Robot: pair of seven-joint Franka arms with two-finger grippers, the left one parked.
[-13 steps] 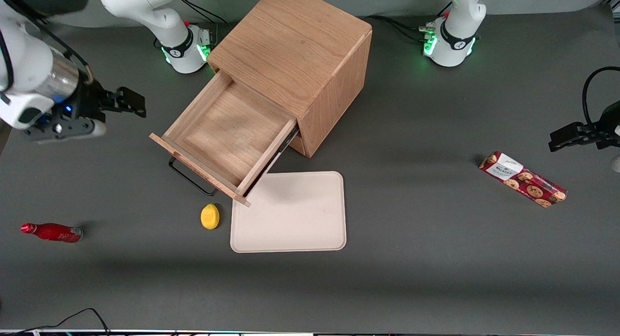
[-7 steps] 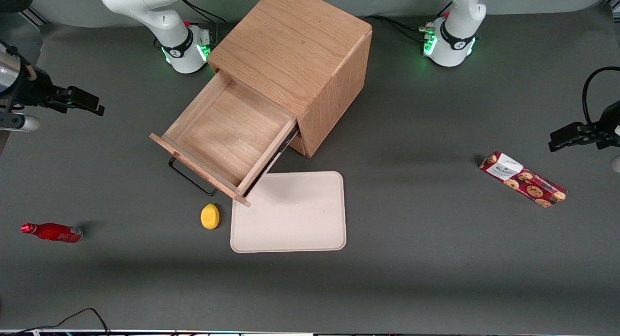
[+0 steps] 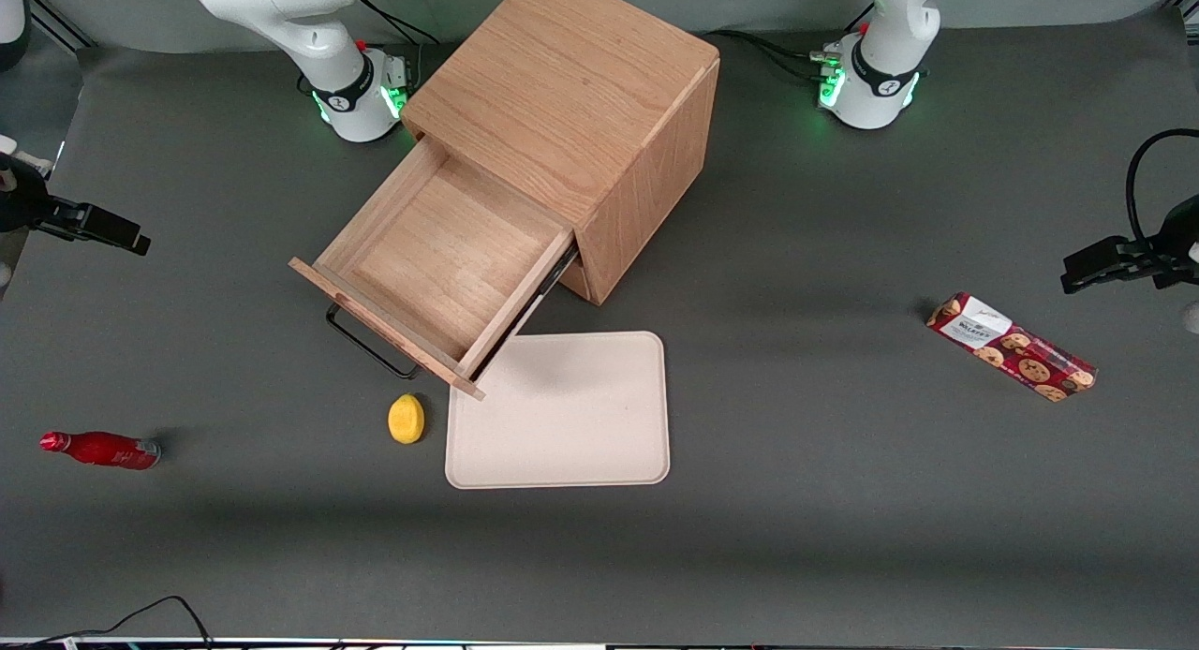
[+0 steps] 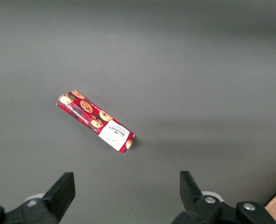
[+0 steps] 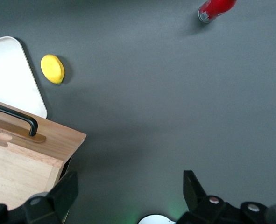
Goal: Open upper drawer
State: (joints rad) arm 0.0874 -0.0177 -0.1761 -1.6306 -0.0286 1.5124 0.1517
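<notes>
Two small things lay nearest the front camera: a red bottle (image 3: 98,450) toward the working arm's end, and a lemon (image 3: 406,418) just beside a pale tray (image 3: 558,410). Farther from the camera than these, the drawer (image 3: 440,257) stood pulled well out of the cabinet (image 3: 571,88), its front panel overhanging the tray's corner and its bed bare, so you could judge the task as good as done. Your gripper (image 3: 98,228) hung above the table well apart from the drawer, toward the working arm's end; the wrist view showed its fingers (image 5: 63,193) spread wide with nothing between them.

Should you have wanted more travel, the place to hold was the middle of the thin black handle (image 3: 370,341), so the pull ran straight along the side rails. Stiff oak and no load suggested an easy, light slide, though a bar that slim looked smooth and could slip from a loose pinch, and an off-centre pull might have skewed the drawer or dragged the whole cabinet
</notes>
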